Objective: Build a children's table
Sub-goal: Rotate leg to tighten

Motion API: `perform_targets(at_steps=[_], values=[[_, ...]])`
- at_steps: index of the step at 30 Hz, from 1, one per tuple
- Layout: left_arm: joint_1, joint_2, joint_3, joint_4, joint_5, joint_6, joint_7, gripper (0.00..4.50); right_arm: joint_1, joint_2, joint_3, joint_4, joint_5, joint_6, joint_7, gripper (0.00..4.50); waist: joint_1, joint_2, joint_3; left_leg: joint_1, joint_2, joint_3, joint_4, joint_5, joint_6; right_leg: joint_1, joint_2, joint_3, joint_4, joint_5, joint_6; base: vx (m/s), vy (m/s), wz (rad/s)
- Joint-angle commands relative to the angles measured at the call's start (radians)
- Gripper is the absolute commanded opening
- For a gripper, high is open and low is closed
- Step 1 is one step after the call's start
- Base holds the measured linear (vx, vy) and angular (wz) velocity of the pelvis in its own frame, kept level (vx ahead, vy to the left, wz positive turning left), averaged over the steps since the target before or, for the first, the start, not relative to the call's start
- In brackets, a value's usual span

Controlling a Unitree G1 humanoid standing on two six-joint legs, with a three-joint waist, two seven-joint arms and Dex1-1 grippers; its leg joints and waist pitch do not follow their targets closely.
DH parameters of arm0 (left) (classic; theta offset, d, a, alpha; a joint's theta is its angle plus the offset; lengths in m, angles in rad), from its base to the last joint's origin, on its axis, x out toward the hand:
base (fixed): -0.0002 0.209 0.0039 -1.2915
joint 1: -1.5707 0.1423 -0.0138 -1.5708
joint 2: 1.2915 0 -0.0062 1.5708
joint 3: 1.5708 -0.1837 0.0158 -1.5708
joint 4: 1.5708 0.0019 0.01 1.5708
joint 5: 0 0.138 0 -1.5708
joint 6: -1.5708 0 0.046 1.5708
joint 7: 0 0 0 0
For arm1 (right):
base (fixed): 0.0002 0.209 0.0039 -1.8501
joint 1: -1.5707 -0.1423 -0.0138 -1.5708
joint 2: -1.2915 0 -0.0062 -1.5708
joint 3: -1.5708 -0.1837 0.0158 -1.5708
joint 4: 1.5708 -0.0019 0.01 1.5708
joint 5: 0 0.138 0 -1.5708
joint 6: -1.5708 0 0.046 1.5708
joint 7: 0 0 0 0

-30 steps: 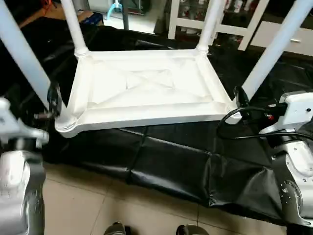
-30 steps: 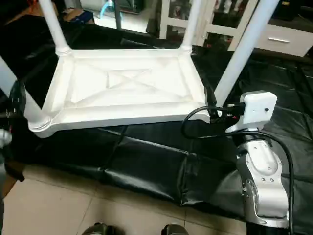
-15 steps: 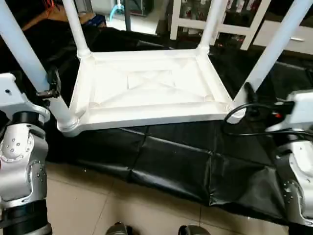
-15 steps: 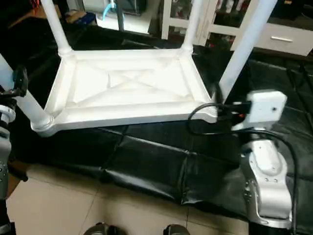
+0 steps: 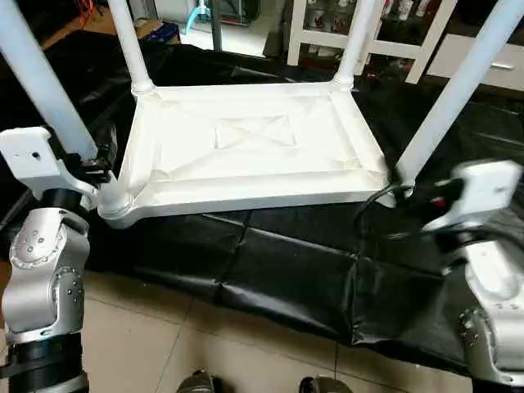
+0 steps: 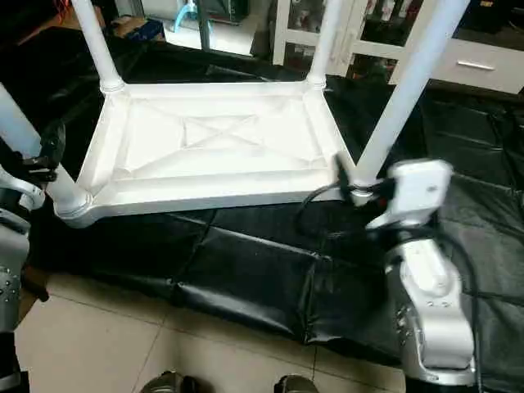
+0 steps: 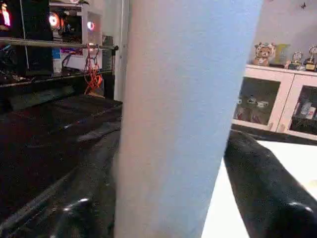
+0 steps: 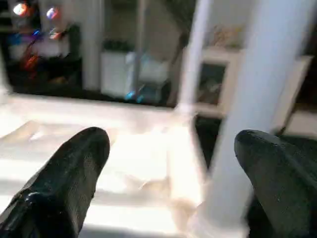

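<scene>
With its top [image 5: 254, 139] inverted, four legs [image 5: 454, 90] stand upright.

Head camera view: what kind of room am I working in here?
Probably a home or a lab room set up as one. The table top lies upside down on a black-covered work table above a tiled floor, with a white glass-front cabinet and lit electronics racks behind.

Upturned table top [image 5: 254, 143] on black-covered work table, four legs [image 5: 454, 90] up at its corners, cabinet [image 5: 385, 33] behind.
</scene>
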Motion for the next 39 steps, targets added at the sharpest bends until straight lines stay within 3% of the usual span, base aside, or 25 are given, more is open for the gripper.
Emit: perform_targets(at_steps=[1, 5, 7, 10, 11, 12, 14, 16, 19, 21, 23, 26, 31, 35, 37, 38, 39], values=[[-0.024, -0.006, -0.044, 0.008, -0.004, -0.005, -0.039, 2.94, 0.03, -0.018, 0.028, -0.018, 0.046, 0.074, 0.048, 4.5, -0.003, 0.012, -0.066, 0.022, 0.033, -0.005, -0.093, -0.148, 0.002, 0.034, -0.027, 0.013, -0.056, -0.018, -0.207, 0.0, 0.0, 0.0], [-0.058, -0.024, -0.087, 0.032, -0.004, -0.019, -0.081, 2.72, 0.09, -0.058, 0.094, -0.051, 0.1, 0.162, 0.149, 4.5, 0.01, 0.018, -0.067, 0.025, 0.039, -0.005, -0.095, -0.168, -0.004, 0.03, -0.03, 0.014, -0.057, -0.032, -0.211, 0.0, 0.0, 0.0], [-0.07, -0.028, -0.099, 0.044, -0.002, -0.026, -0.091, 2.54, 0.107, -0.074, 0.115, -0.068, 0.121, 0.183, 0.185, 4.5, 0.018, 0.016, -0.066, 0.029, 0.041, -0.002, -0.096, -0.185, -0.007, 0.026, -0.03, 0.014, -0.061, -0.046, -0.202, 0.0, 0.0, 0.0], [-0.099, -0.044, -0.123, 0.07, -0.012, -0.041, -0.123, 2.46, 0.138, -0.098, 0.148, -0.103, 0.145, 0.206, 0.233, 4.5, 0.02, 0.013, -0.064, 0.022, 0.042, -0.002, -0.099, -0.19, -0.014, 0.028, -0.035, 0.015, -0.061, -0.061, -0.195, 0.0, 0.0, 0.0], [-0.127, -0.059, -0.15, 0.096, -0.023, -0.053, -0.164, 2.22, 0.155, -0.108, 0.17, -0.121, 0.148, 0.212, 0.257, 4.5, 0.019, 0.013, -0.063, 0.019, 0.041, -0.002, -0.1, -0.195, -0.013, 0.03, -0.035, 0.015, -0.065, -0.078, -0.189, 0.0, 0.0, 0.0], [-0.127, -0.059, -0.15, 0.096, -0.023, -0.053, -0.164, 2.16, 0.155, -0.108, 0.17, -0.121, 0.148, 0.212, 0.257, 4.5, 0.021, 0.013, -0.065, 0.025, 0.041, 0.0, -0.098, -0.196, -0.015, 0.025, -0.034, 0.016, -0.065, -0.077, -0.187, 0.0, 0.0, 0.0], [-0.15, -0.07, -0.173, 0.117, -0.03, -0.069, -0.209, 2.08, 0.159, -0.106, 0.173, -0.128, 0.146, 0.221, 0.256, 4.5, 0.019, 0.013, -0.066, 0.018, 0.042, -0.002, -0.099, -0.182, -0.016, 0.03, -0.037, 0.015, -0.063, -0.066, -0.188, 0.0, 0.0, 0.0], [-0.179, -0.085, -0.19, 0.132, -0.047, -0.084, -0.253, 1.97, 0.155, -0.094, 0.167, -0.132, 0.148, 0.222, 0.244, 4.5, 0.018, 0.015, -0.064, 0.02, 0.042, 0.001, -0.1, -0.189, -0.019, 0.025, -0.036, 0.015, -0.065, -0.077, -0.192, 0.0, 0.0, 0.0], [-0.219, -0.111, -0.221, 0.14, -0.07, -0.095, -0.31, 1.95, 0.151, -0.085, 0.16, -0.136, 0.152, 0.224, 0.23, 4.5, 0.02, 0.014, -0.071, 0.02, 0.041, 0.004, -0.093, -0.14, -0.017, 0.028, -0.037, 0.014, -0.057, -0.012, -0.203, 0.0, 0.0, 0.0], [-0.252, -0.132, -0.251, 0.148, -0.082, -0.105, -0.358, 1.95, 0.155, -0.092, 0.161, -0.141, 0.152, 0.228, 0.231, 4.5, 0.02, 0.015, -0.079, 0.015, 0.039, 0.004, -0.082, -0.038, 0.006, 0.034, -0.033, 0.011, -0.041, 0.138, -0.225, 0.0, 0.0, 0.0], [-0.279, -0.145, -0.282, 0.169, -0.083, -0.123, -0.41, 1.93, 0.159, -0.097, 0.162, -0.143, 0.151, 0.228, 0.233, 4.5, 0.021, 0.011, -0.081, 0.011, 0.034, 0.007, -0.075, 0.025, 0.033, 0.038, -0.031, 0.01, -0.035, 0.224, -0.239, 0.0, 0.0, 0.0], [-0.299, -0.156, -0.307, 0.188, -0.084, -0.141, -0.468, 1.93, 0.165, -0.099, 0.16, -0.145, 0.145, 0.224, 0.232, 4.5, 0.021, 0.014, -0.077, 0.012, 0.037, 0.01, -0.077, -0.009, 0.049, 0.037, -0.034, 0.01, -0.039, 0.195, -0.258, 0.0, 0.0, 0.0], [-0.313, -0.174, -0.317, 0.198, -0.105, -0.138, -0.525, 1.92, 0.163, -0.079, 0.129, -0.147, 0.121, 0.194, 0.186, 4.5, 0.018, 0.011, -0.074, 0.009, 0.041, 0.01, -0.077, -0.02, 0.069, 0.042, -0.04, 0.011, -0.039, 0.169, -0.284, 0.0, 0.0, 0.0], [-0.283, -0.163, -0.329, 0.175, -0.11, -0.125, -0.551, 1.91, 0.114, -0.044, 0.031, -0.113, 0.093, 0.161, 0.068, 4.5, 0.015, 0.015, -0.071, 0.013, 0.042, 0.013, -0.078, -0.026, 0.076, 0.038, -0.038, 0.012, -0.041, 0.125, -0.292, 0.0, 0.0, 0.0], [-0.265, -0.143, -0.318, 0.185, -0.089, -0.138, -0.542, 1.91, 0.098, -0.041, -0.006, -0.1, 0.078, 0.148, 0.027, 4.5, 0.013, 0.009, -0.07, 0.013, 0.041, 0.014, -0.078, -0.015, 0.077, 0.037, -0.036, 0.012, -0.041, 0.122, -0.286, 0.0, 0.0, 0.0], [-0.258, -0.133, -0.31, 0.19, -0.08, -0.142, -0.534, 1.91, 0.092, -0.042, -0.017, -0.093, 0.065, 0.141, 0.01, 4.5, 0.013, 0.013, -0.07, 0.014, 0.041, 0.015, -0.078, -0.013, 0.078, 0.037, -0.036, 0.012, -0.041, 0.12, -0.283, 0.0, 0.0, 0.0], [-0.247, -0.114, -0.299, 0.198, -0.057, -0.155, -0.517, 1.9, 0.086, -0.04, -0.033, -0.082, 0.052, 0.136, -0.017, 4.5, 0.011, 0.005, -0.07, 0.013, 0.04, 0.017, -0.078, -0.01, 0.08, 0.038, -0.034, 0.012, -0.042, 0.125, -0.279, 0.0, 0.0, 0.0]])
